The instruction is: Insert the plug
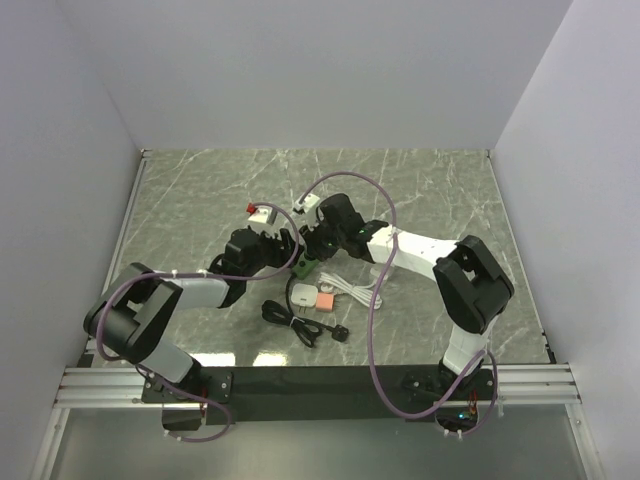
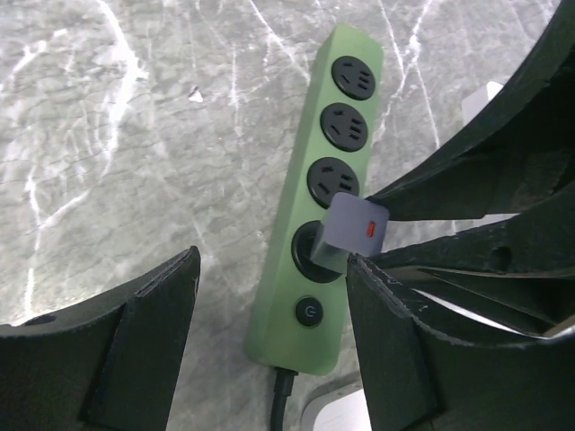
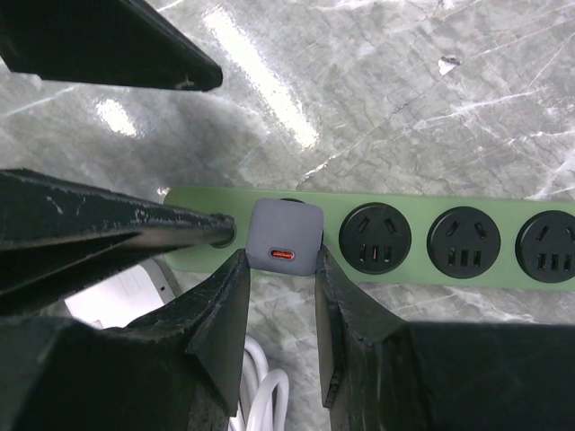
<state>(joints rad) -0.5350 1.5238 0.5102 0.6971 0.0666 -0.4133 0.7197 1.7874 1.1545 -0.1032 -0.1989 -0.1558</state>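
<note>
Plug [image 3: 285,236] at centre frame is clamped in right tool [image 3: 281,262], seemingly seated in green strip [image 3: 413,269], while left tool [image 2: 274,269] straddles it, fingers apart.

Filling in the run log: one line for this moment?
right gripper: shut on grey cube plug | left gripper: open, astride green power strip | plug: at socket nearest switch, seating unclear

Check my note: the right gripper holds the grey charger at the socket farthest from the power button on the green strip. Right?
No. The right gripper holds the grey charger at the socket nearest the power button on the green strip, not the farthest; the left wrist view shows this.
</note>
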